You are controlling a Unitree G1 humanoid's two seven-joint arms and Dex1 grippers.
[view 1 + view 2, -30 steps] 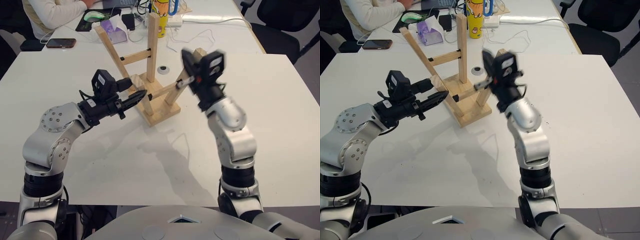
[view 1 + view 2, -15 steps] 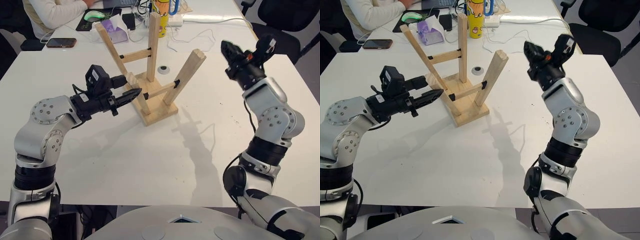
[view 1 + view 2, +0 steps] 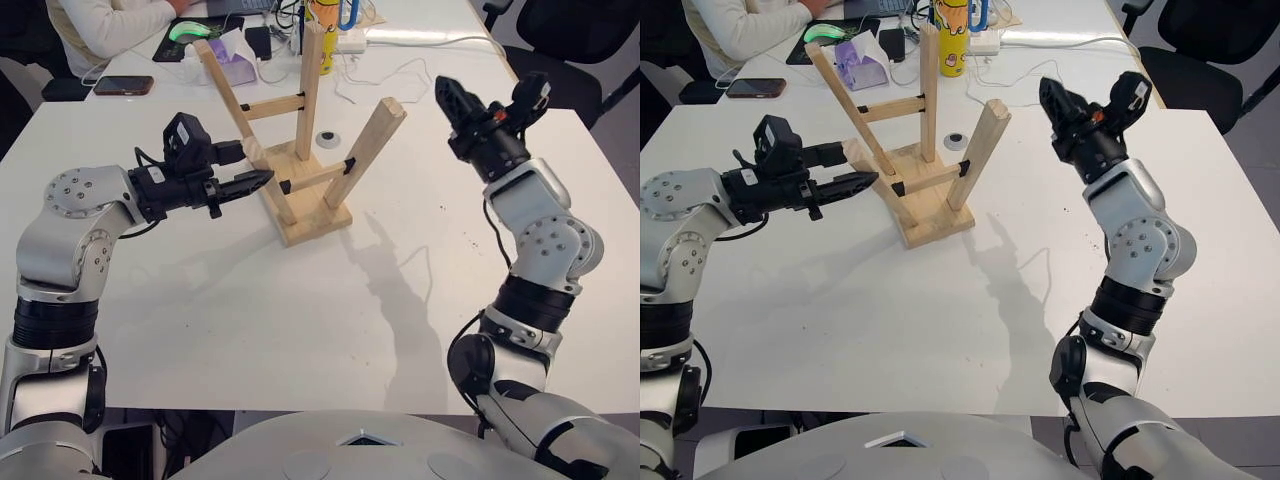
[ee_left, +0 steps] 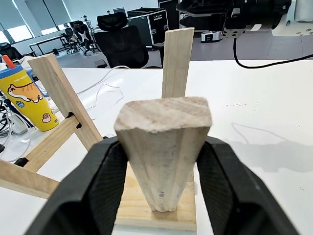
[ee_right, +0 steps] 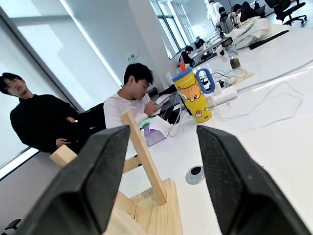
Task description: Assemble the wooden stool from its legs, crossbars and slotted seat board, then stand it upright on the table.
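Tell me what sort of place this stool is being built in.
Probably an open-plan office or lab: a white table carrying a smartphone and a cartoon tumbler, a black office chair behind it, and an equipment flight case farther back.

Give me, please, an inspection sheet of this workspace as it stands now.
Surface: white table, no spills seen.
Job's things: stool upside down, seat board flat on the table, legs up, crossbars fitted.
Clutter: phone, yellow cup, purple box, small round disc, all beyond the stool.
End effectors: left end effector shut on a stool leg; right end effector open, raised right of the stool, empty.
Cables: white cable looped on the table's far part.
Surroundings: black office chair past the far right corner.
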